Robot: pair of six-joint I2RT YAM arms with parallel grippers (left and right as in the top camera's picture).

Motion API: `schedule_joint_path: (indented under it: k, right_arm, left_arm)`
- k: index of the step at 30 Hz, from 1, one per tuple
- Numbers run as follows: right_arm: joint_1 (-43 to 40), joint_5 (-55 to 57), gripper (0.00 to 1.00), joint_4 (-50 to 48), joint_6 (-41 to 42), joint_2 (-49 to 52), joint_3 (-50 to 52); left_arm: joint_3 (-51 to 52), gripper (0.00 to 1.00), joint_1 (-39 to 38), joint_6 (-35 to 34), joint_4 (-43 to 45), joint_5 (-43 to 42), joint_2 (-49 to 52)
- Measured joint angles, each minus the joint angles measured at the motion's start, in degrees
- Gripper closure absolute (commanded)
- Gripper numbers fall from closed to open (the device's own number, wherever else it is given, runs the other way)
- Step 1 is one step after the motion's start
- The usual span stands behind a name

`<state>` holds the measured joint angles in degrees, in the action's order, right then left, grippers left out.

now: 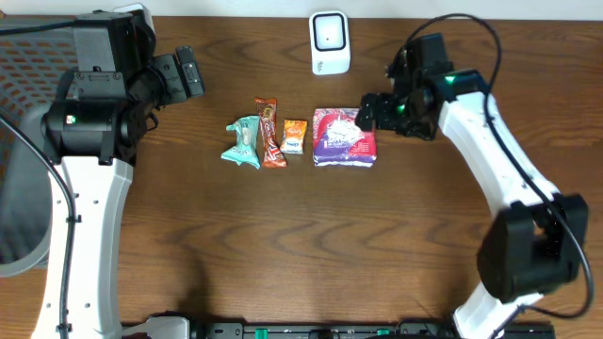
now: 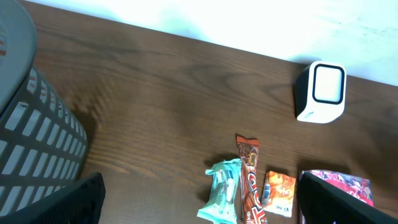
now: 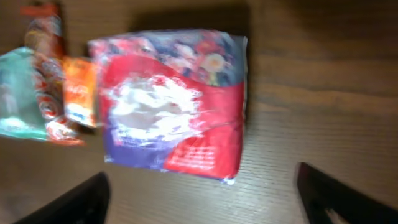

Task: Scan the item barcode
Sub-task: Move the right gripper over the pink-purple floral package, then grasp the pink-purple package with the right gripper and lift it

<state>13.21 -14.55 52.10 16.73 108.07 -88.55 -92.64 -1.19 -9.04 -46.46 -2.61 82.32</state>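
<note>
Broadly, the wooden table point(image 1: 283, 245) carries everything, with a grey mesh basket point(image 1: 19, 113) at its left edge. The left gripper point(image 1: 187, 75) hangs well away from the goods, its jaws apart and empty. The right gripper point(image 1: 369, 111) sits just beside the right end of the purple and red pack point(image 1: 344, 137), jaws spread wide to either side of it and not yet touching, as the wrist view shows. The white scanner point(image 1: 330, 42) stands at the far edge, near the pack. Left of the pack lie a chocolate bar point(image 1: 270, 132), a teal packet point(image 1: 243, 141) and a small orange packet point(image 1: 295, 137). This looks like the reach before the pickup. Next, I judge, the jaws must come down around the pack and close, then lift it toward the scanner.
</note>
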Motion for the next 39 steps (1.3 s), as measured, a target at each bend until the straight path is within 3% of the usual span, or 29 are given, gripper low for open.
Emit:
schedule_joint_path:
  k: [2,10,21,23,26,34,39]
  right_arm:
    - [0.0,0.2,0.29,-0.1,-0.9,1.7,0.0]
    - [0.0,-3.4,0.31,-2.8,-7.8,6.3,0.0]
    - [-1.0,-9.0,0.22,-7.2,-11.4,11.1,0.0]
    - [-1.0,-9.2,0.47,-7.1,-11.6,12.9,0.0]
    - [-1.0,-10.5,0.99,-6.7,-11.8,15.1,0.0]
    - [-1.1,-10.9,0.99,-5.4,-11.6,15.0,-1.0]
    - [-0.7,-1.3,0.99,-1.8,-9.9,13.0,-2.1]
  left_arm:
    - [0.0,0.02,0.0,0.0,0.0,0.0,0.0]
    - [0.0,0.02,0.0,0.0,0.0,0.0,0.0]
    - [0.0,0.02,0.0,0.0,0.0,0.0,0.0]
    - [0.0,0.02,0.0,0.0,0.0,0.0,0.0]
    - [0.0,0.02,0.0,0.0,0.0,0.0,0.0]
    - [0.0,0.02,0.0,0.0,0.0,0.0,0.0]
    - [0.0,0.02,0.0,0.0,0.0,0.0,0.0]
